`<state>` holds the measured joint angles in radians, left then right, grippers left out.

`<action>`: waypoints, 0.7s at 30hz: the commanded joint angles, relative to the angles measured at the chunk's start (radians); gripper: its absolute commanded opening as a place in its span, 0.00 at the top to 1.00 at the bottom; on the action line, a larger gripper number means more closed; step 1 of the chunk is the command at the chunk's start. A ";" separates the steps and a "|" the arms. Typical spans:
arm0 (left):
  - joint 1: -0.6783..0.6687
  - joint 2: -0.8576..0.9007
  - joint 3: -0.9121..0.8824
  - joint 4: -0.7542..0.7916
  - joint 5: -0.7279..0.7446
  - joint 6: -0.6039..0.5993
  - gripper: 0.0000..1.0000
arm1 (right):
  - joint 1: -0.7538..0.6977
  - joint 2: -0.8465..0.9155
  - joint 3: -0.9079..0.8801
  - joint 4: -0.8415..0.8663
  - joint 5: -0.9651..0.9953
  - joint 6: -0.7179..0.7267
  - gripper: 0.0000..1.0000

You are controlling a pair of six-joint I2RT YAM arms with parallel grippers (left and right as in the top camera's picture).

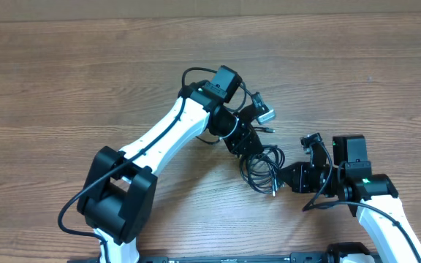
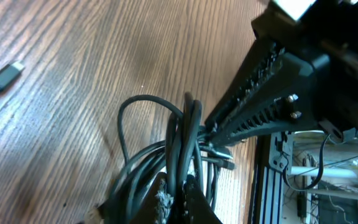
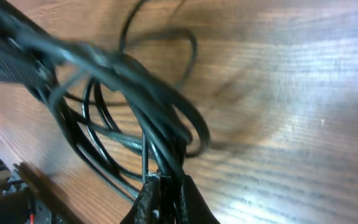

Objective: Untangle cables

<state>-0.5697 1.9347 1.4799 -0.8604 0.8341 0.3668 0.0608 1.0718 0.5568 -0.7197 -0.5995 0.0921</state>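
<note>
The cables (image 1: 263, 166) are a tangled bundle of thin black loops held up above the wooden table between the two arms. My left gripper (image 1: 245, 143) is shut on the bundle's upper left side; in the left wrist view its jaws (image 2: 179, 196) pinch several strands (image 2: 185, 134). My right gripper (image 1: 283, 179) is shut on the bundle's right side; in the right wrist view its jaws (image 3: 166, 190) clamp several strands (image 3: 135, 93). A silver-tipped plug (image 1: 267, 115) lies just above the bundle. A loose plug end (image 2: 5, 76) shows at the far left of the left wrist view.
The wooden table (image 1: 64, 73) stretches around both arms. The left arm (image 1: 159, 139) runs diagonally from the lower left. The right arm's black wrist (image 1: 349, 168) sits at lower right. A black frame rail (image 2: 272, 168) shows beyond the table edge.
</note>
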 commanded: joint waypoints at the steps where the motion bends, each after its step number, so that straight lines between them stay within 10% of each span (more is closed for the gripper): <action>1: 0.063 0.010 0.029 0.008 0.047 -0.005 0.96 | 0.006 0.001 0.025 -0.068 0.168 0.161 0.96; 9: 0.170 0.010 0.029 -0.019 0.059 -0.031 0.96 | 0.005 0.003 0.025 -0.182 0.461 0.491 0.96; 15: 0.155 0.010 0.029 -0.044 0.064 -0.013 0.96 | 0.005 0.003 0.025 -0.043 0.251 0.374 0.52; 21: 0.120 0.010 0.029 -0.042 0.065 -0.007 0.96 | 0.005 0.003 0.025 0.073 0.108 0.294 0.54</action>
<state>-0.4259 1.9442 1.4803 -0.9024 0.8753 0.3473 0.0658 1.0737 0.5762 -0.6731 -0.3992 0.4416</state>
